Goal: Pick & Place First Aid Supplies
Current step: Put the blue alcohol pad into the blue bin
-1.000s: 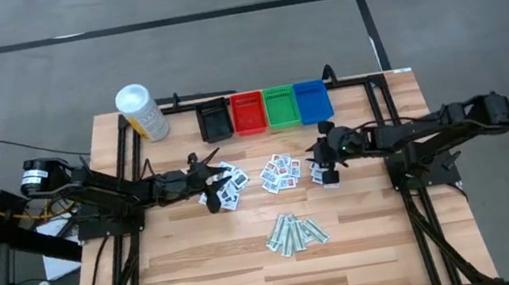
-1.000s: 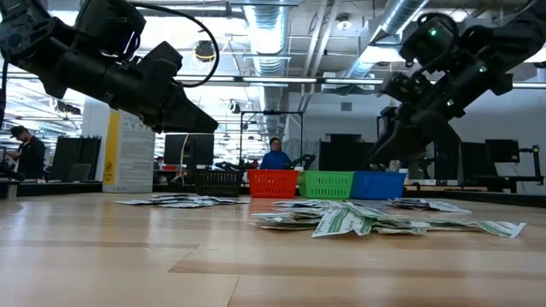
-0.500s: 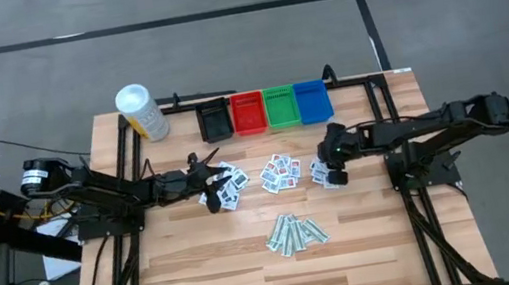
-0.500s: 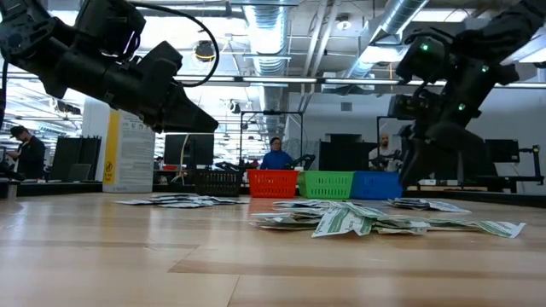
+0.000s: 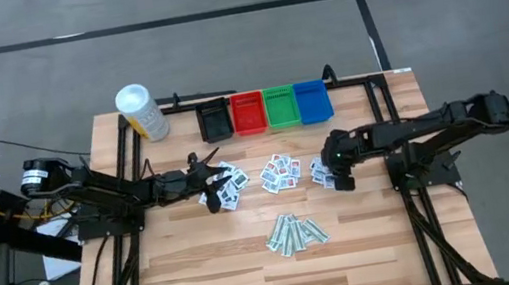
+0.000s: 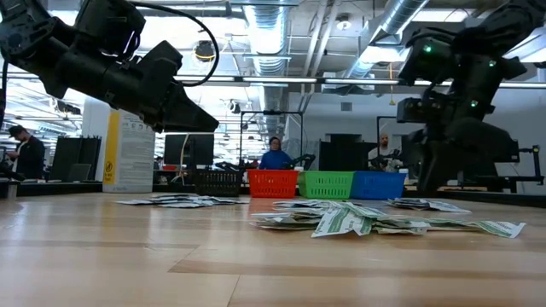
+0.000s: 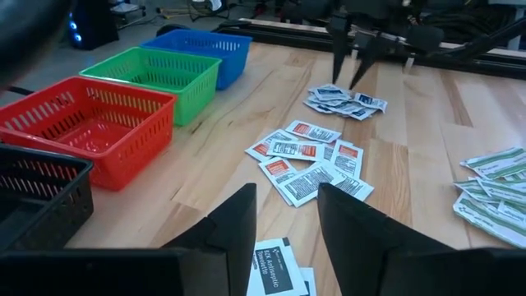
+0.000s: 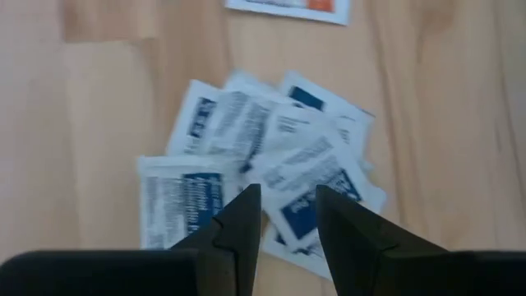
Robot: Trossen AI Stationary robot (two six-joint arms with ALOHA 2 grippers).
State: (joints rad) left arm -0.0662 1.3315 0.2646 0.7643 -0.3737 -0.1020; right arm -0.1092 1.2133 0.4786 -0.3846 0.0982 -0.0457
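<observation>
Right gripper (image 8: 283,215): open, empty, above blue-print packets (image 8: 271,168).
Left gripper (image 7: 286,215): open, empty, over dark-print packets (image 7: 278,265).

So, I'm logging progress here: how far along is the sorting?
Nothing looks done: the red bin and green bin show no packets. The right claw hangs open over the blue-print packets; the left claw hovers open, empty. All piles remain, including the green strips.
</observation>
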